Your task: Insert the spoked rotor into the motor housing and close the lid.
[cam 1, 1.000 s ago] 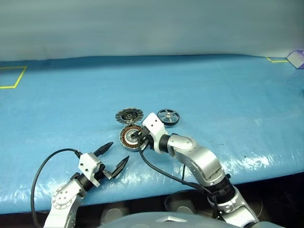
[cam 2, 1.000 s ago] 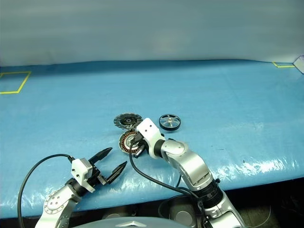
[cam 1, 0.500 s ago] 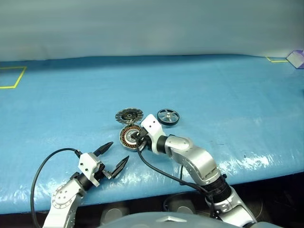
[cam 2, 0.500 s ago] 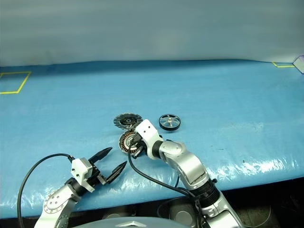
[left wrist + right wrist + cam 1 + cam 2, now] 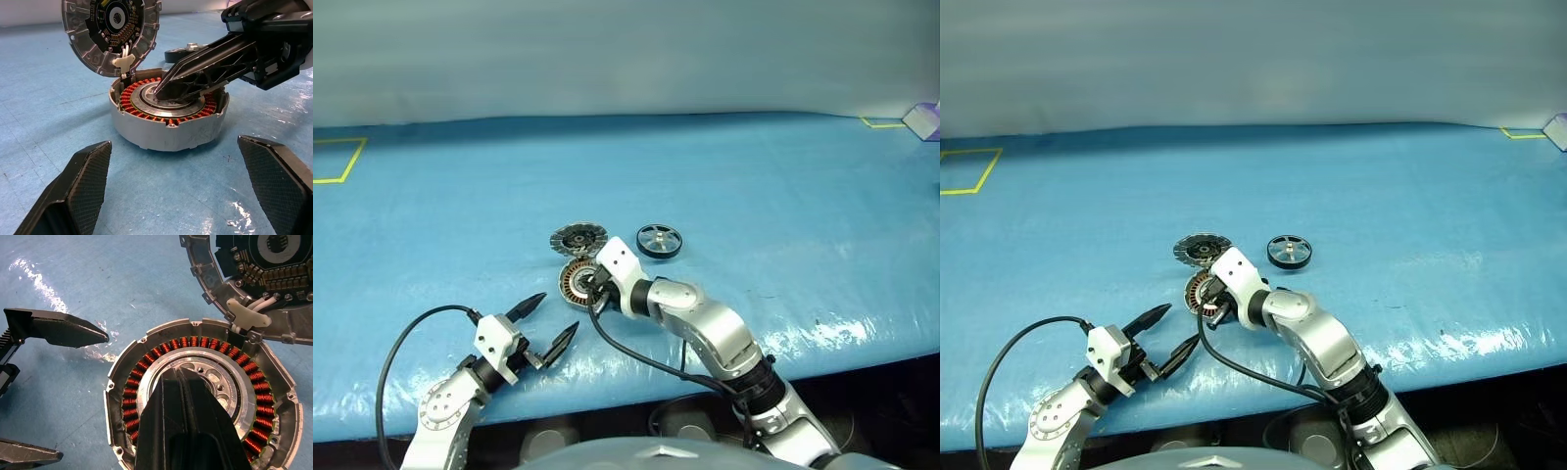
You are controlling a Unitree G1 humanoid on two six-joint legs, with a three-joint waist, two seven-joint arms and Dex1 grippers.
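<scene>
Head view, motor housing [image 5: 578, 281]: mid-table on the blue table [image 5: 783, 196], under the right gripper [image 5: 594, 286].
Head view, lid [image 5: 578, 237]: just beyond the housing, touching its far edge.
Head view, spoked rotor [image 5: 660, 240]: right of the lid, apart.
Head view, left gripper [image 5: 551, 319]: near edge, fingers spread wide, grasping nothing.
Left wrist view: right gripper's closed tips rest on the housing's silver centre.
Right wrist view: fingers pressed together over the centre; copper windings ring it.

The blue-covered table [image 5: 754, 186] carries everything. My right fingers [image 5: 168, 88] point into the motor housing [image 5: 168, 129]; the lid [image 5: 578, 237] and spoked rotor [image 5: 660, 241] lie just beyond them.
</scene>
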